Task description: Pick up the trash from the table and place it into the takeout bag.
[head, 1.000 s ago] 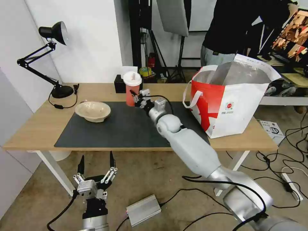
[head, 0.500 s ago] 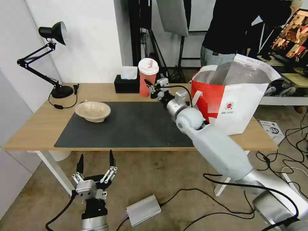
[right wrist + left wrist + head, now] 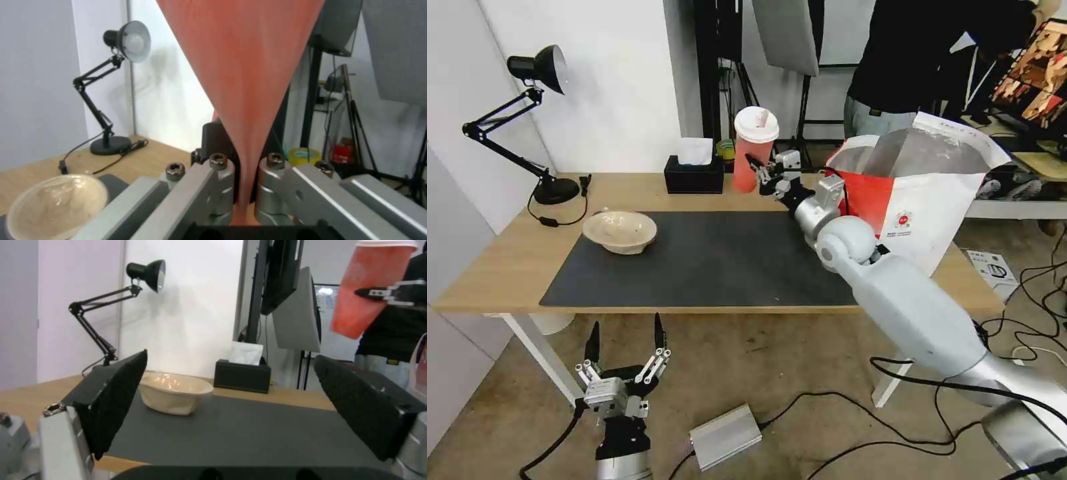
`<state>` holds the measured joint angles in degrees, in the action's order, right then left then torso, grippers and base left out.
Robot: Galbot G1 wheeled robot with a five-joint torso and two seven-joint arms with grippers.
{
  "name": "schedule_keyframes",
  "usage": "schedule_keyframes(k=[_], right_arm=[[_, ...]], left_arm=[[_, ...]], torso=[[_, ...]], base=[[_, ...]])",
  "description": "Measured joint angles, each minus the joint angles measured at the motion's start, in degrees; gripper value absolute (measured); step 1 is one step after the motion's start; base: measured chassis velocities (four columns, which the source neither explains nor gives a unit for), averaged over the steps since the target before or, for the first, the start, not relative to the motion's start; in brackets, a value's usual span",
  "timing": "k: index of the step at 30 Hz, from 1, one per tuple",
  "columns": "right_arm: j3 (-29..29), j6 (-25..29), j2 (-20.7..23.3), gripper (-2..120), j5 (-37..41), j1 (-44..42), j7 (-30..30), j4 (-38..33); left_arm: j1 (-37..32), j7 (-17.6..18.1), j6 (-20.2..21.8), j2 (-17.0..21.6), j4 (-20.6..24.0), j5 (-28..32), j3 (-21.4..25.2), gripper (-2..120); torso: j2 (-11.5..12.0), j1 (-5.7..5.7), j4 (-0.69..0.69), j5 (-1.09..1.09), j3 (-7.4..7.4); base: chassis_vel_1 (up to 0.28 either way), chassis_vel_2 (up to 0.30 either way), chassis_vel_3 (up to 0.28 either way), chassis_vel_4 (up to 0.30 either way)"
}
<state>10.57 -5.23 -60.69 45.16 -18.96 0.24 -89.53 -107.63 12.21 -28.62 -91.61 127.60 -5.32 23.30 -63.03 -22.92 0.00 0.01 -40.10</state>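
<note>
The red drink cup (image 3: pixel 753 155), clamped in the right gripper (image 3: pixel 762 173), has been lifted off the bench (image 3: pixel 500 267) to upper centre, nearer the takeout bag (image 3: pixel 917 217). The left gripper (image 3: pixel 625 342), jaws wide, is parked lower left; the shallow beige bowl (image 3: pixel 620 231) remains.

Clearances and obstructions over the table (image 3: pixel 507 267)

The dark mat (image 3: pixel 694 267) is open from the shallow beige bowl (image 3: pixel 620 231) at its left to the takeout bag (image 3: pixel 920 207) at far right. The black tissue box (image 3: pixel 694 177) and desk lamp (image 3: pixel 537 120) stand along the far edge. The right claw (image 3: pixel 766 175) holds the red drink cup (image 3: pixel 752 150) above the far edge, between tissue box and bag, whose mouth is open upward. The left claw (image 3: pixel 624 348), fingers spread, hangs below the near edge.
</note>
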Motion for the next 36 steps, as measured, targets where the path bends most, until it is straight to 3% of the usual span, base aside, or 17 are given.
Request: schedule_keyframes(k=[22, 36], right_arm=[[-6.98, -1.59, 11.29, 2, 3.70, -1.34, 1.70, -3.83], [-9.83, -1.86, 14.69, 2, 7.09, 0.33, 1.81, -2.66]], left_arm=[[1.07, 0.08, -0.40, 0.01, -1.51, -0.53, -2.32, 100], [0.56, 0.08, -0.48, 0.00, -1.05, -1.06, -1.99, 100]], torso=[[0.00, 0.00, 0.00, 0.00, 0.00], [0.00, 0.00, 0.00, -0.01, 0.00]], base=[[0.000, 0.000, 0.000, 0.000], [0.000, 0.000, 0.000, 0.000]])
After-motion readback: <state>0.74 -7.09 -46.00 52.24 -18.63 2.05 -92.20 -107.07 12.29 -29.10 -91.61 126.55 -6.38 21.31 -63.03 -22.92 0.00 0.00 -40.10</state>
